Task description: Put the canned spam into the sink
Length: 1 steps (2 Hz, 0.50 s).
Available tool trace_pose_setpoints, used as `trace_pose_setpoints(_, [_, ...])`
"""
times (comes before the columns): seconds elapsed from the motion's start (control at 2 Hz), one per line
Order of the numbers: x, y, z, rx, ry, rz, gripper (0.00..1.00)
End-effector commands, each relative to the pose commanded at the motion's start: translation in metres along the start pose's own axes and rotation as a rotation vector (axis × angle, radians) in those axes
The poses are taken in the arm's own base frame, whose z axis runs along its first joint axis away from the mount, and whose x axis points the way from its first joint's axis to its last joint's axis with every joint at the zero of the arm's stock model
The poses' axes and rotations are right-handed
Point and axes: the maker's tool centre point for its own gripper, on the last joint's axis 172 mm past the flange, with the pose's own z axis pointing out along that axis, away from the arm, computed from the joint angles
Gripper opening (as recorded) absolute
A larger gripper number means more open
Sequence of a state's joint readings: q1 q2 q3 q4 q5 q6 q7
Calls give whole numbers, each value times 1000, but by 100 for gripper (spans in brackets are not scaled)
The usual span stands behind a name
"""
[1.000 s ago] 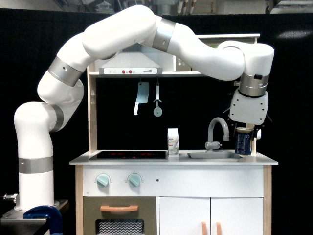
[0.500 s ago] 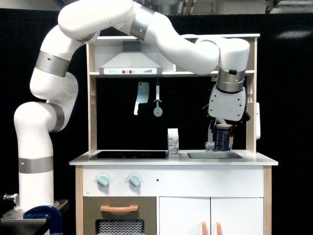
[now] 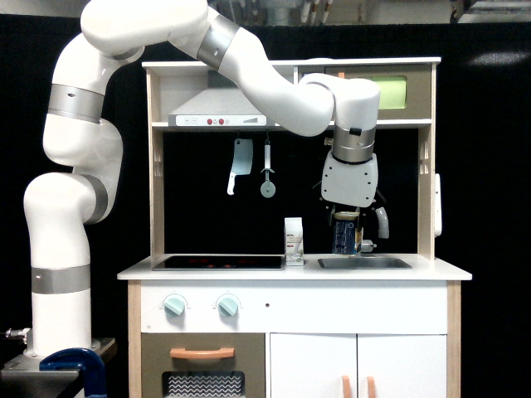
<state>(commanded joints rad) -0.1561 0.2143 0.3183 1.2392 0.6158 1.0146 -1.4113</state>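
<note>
The canned spam [image 3: 346, 235], a dark blue tin with a pale rim, hangs upright in my gripper [image 3: 347, 222], which is shut on its top. It is held just above the left part of the sink [image 3: 365, 263], a shallow grey basin in the white toy kitchen counter. The grey faucet [image 3: 375, 225] is partly hidden behind the can and my wrist. The tin's bottom is a little above the basin rim.
A white carton [image 3: 294, 241] stands on the counter just left of the sink. The black stovetop [image 3: 217, 262] lies further left. A toy cleaver [image 3: 240, 164] and a utensil [image 3: 267, 172] hang on the back wall. The kitchen's upper shelf [image 3: 290, 124] sits above my wrist.
My arm has carried the canned spam leftward in the exterior view, from beyond the sink's right end to over its left part. The grip on the can is unchanged.
</note>
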Motion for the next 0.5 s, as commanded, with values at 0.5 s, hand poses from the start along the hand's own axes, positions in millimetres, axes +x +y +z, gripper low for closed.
trace_pose_setpoints(0.5, [13, -5, 39, 0, 0, 0, 0])
